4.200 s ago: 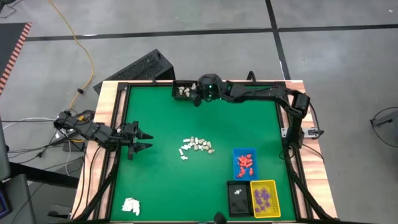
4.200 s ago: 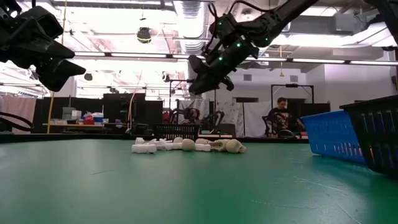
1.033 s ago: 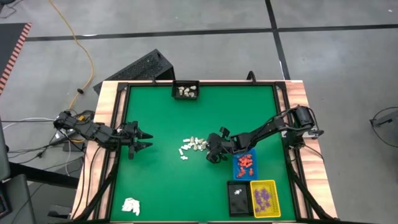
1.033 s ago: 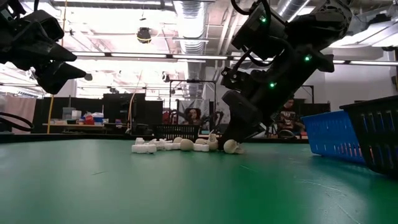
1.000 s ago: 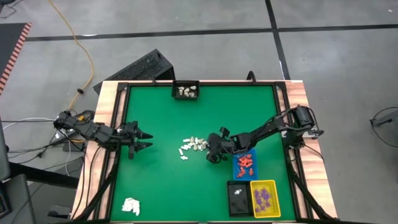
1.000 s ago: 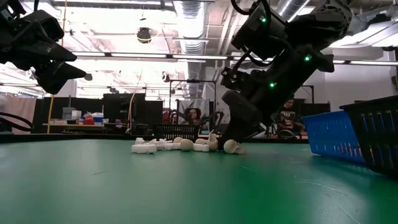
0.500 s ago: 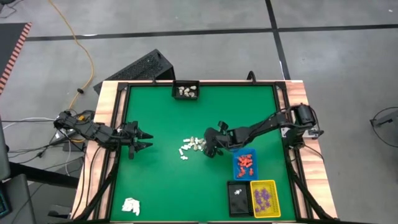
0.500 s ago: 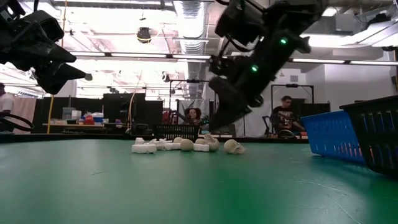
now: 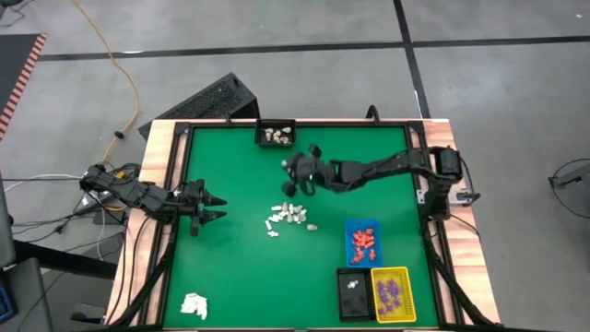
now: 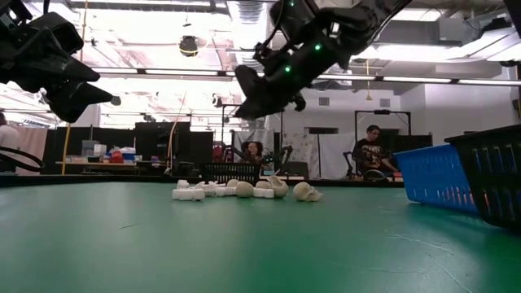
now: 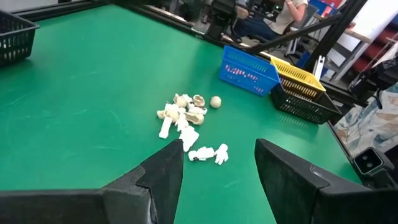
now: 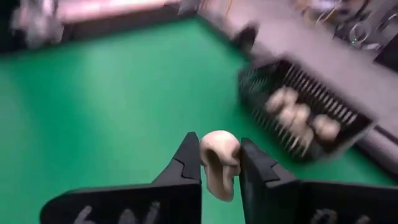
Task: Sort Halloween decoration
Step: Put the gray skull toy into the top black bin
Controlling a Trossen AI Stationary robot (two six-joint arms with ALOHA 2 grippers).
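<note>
A: From above, where is the right gripper (image 9: 289, 169)?

B: Over the green counter (image 9: 230, 267), between the black tray (image 9: 275, 136) of cream pieces at the far edge and the loose pile (image 9: 291, 217) of white and cream pieces nearer the middle. The left gripper (image 9: 214, 207) waits at the counter's left side, jaws apart, well away from the pile. The blue tray (image 9: 362, 242) with red pieces, a yellow tray (image 9: 391, 293) with purple ones and a second black tray (image 9: 350, 293) sit far on the other side of the pile from the right gripper. A white wad (image 9: 194, 303) lies in the near left corner.

A: The low view?

B: The right gripper (image 10: 246, 91) hangs high above the pile (image 10: 244, 190); the left one (image 10: 69, 88) is raised too.

A: Left wrist?

B: Its fingers (image 11: 163, 171) stand open and empty, the pile (image 11: 188, 121) ahead of them.

A: Right wrist?

B: Its jaws are nearly closed, pinching a cream piece (image 12: 217, 155). The black tray (image 12: 303, 118) with cream pieces lies just ahead.
</note>
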